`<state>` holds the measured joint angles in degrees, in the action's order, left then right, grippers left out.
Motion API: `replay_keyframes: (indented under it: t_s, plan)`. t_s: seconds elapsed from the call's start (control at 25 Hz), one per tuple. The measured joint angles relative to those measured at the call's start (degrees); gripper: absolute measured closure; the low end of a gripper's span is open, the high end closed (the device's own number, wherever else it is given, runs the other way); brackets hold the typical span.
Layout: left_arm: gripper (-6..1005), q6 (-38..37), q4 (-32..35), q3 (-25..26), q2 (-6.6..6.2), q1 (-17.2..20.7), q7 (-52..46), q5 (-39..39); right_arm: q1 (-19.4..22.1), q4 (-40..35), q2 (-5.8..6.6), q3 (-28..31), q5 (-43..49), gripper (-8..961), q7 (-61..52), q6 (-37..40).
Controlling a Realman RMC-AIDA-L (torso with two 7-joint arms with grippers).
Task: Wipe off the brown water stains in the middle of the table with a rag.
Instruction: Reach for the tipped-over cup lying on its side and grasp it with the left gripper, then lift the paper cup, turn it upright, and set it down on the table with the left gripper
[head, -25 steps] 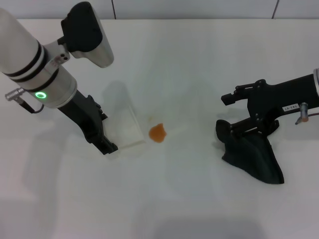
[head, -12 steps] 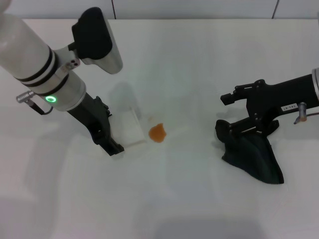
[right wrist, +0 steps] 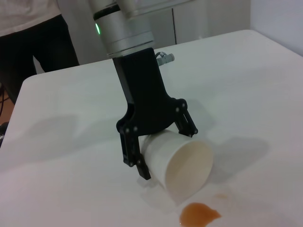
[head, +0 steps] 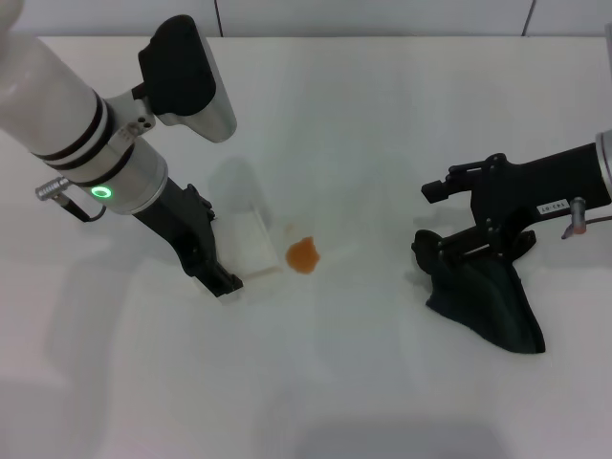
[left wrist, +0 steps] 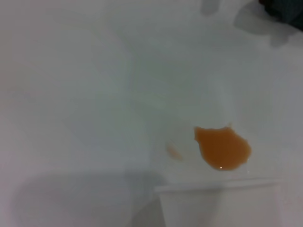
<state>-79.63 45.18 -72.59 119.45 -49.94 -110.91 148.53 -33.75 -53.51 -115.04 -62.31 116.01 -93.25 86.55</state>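
The brown water stain (head: 303,255) is a small orange blob in the middle of the white table (head: 335,382); it also shows in the left wrist view (left wrist: 222,147) and the right wrist view (right wrist: 199,215). Just left of it, my left gripper (head: 222,277) is open around a white cup (head: 244,245) that lies tipped on its side, mouth toward the stain (right wrist: 182,165). The dark rag (head: 490,304) rests on the table at the right. My right gripper (head: 459,251) is open over its upper edge.
A faint pale drop (left wrist: 173,151) lies on the table beside the stain. A person in dark trousers (right wrist: 28,42) stands beyond the table's far side in the right wrist view. Bare tabletop lies between the stain and the rag.
My left arm has shifted slightly right and toward the stain. The right gripper and the rag have stayed where they were.
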Motion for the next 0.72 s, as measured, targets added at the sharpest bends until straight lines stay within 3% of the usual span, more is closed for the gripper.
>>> replay_keyframes:
  t_s: [0.2, 0.52, 0.72]
  plan:
    - [111, 0.4, 0.0, 0.0, 0.00, 0.2, 0.2, -0.2, -0.1, 0.0, 0.00, 0.0, 0.0, 100, 0.0, -0.3]
    - [278, 1.1, 0.4, 0.0, -0.03, 0.9, 0.8, -0.4, -0.1, 0.1, 0.00, 0.0, 0.0, 99, 0.0, -0.5]
    - [300, 2.0, 7.3, 0.4, -0.18, 5.5, 2.1, -3.9, -0.2, 0.1, -0.01, 0.0, 0.0, 99, 0.0, -0.6]
